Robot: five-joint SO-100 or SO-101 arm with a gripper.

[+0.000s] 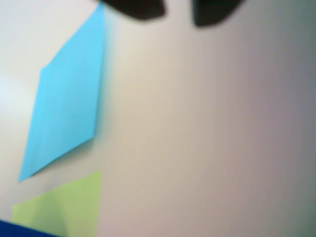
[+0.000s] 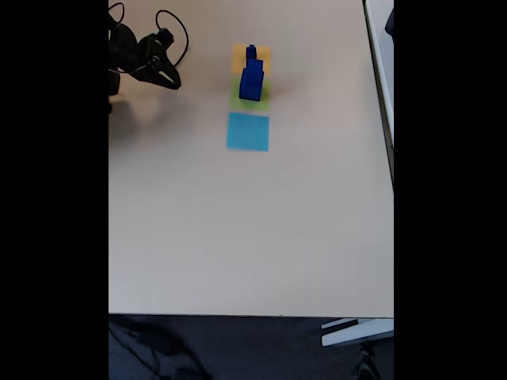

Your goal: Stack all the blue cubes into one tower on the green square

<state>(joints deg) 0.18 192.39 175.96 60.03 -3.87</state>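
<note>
Gripper (image 2: pixel 162 73), black, jaws apart and empty, at the fixed view's upper left; tower of blue cubes (image 2: pixel 251 79) upright on green square (image 2: pixel 250 98), well to its right.

The blue cubes (image 2: pixel 251 79) are standing as one dark royal-blue tower in the fixed view, piled on top of each other and leaning slightly, with the upper part narrower than the lower part; how many cubes are making it up cannot be told. The tower is resting on the green square (image 2: pixel 261 100), a flat lime-green patch lying on the table near its far edge, a little left of the middle. In the wrist view the green square (image 1: pixel 64 210) is showing at the bottom left, and a sliver of dark blue (image 1: pixel 19 229) is peeking in at the bottom left corner.
</note>
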